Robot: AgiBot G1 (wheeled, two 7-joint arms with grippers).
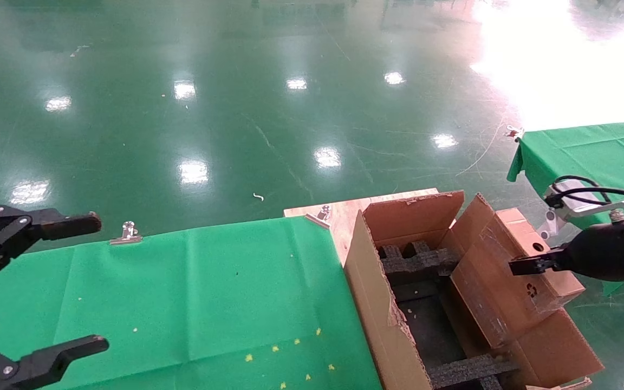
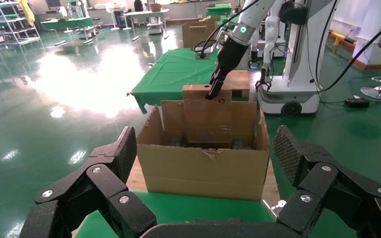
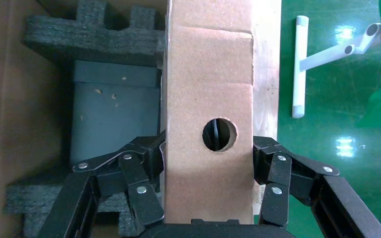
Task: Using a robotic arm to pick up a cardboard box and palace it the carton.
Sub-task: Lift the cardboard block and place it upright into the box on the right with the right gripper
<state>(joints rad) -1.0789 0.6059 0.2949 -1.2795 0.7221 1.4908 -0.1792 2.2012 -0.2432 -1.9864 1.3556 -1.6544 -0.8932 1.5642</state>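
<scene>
1. Head view: right tool comes in from the right edge, clamped on the cardboard box. The box is tilted, lower end down inside the carton along its right side, upper end sticking out above the flaps. A round hole and a recycling mark show on its faces.
2. Head view: the carton sits at the right end of the bench with the green cloth, flaps up and near edge ragged. Black foam blocks sit inside.
3. Head view: left tool is at the left edge over the green cloth, fingers spread wide, nothing held.
4. Left wrist view: left tool has both padded fingers wide apart and empty. The carton is beyond it, with the cardboard box standing up out of it. The right tool grips the box near its top, on a white-sleeved arm with a green ring light.
5. Right wrist view: right tool has its fingers pressed on both sides of the cardboard box; a punched hole faces the camera. Foam blocks and the carton wall lie to one side, green floor to the other.
</scene>
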